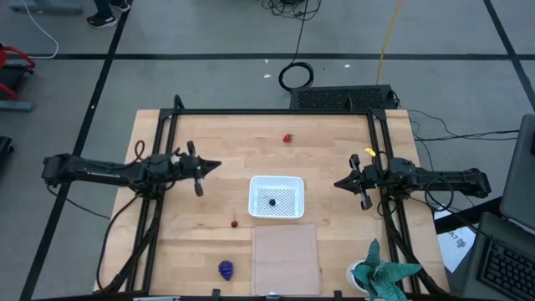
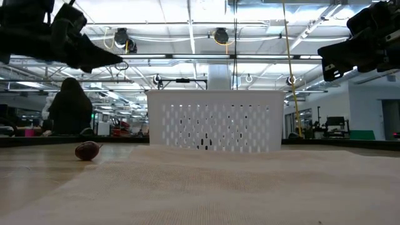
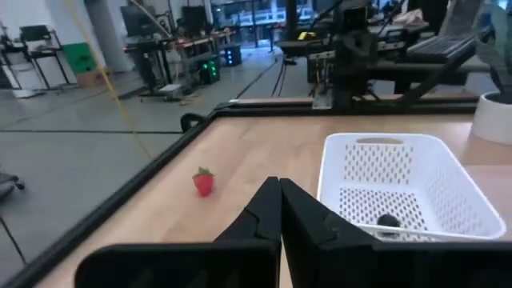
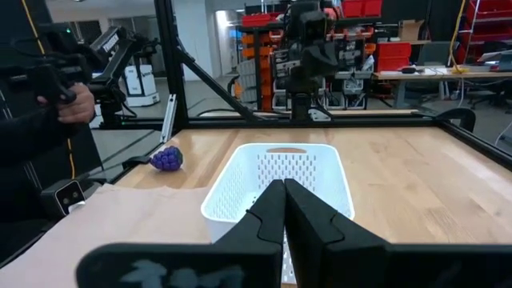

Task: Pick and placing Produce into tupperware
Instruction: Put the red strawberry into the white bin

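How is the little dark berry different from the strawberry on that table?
The dark berry sits inside the white tub, while the strawberry lies out on the bare wooden table, near its far edge. The dark berry is round and nearly black; the strawberry is red with a green leafy top. Both are tiny toy fruits, and neither is touched by a tool.

Bare bench [image 1: 334,159] lies open on both sides of the white tupperware [image 1: 277,196], whose open top holds only the dark berry [image 1: 271,201], while the tan panel [image 1: 287,259] touches its near edge and the teal cloth object [image 1: 383,274] sits well away by the table's near right corner.
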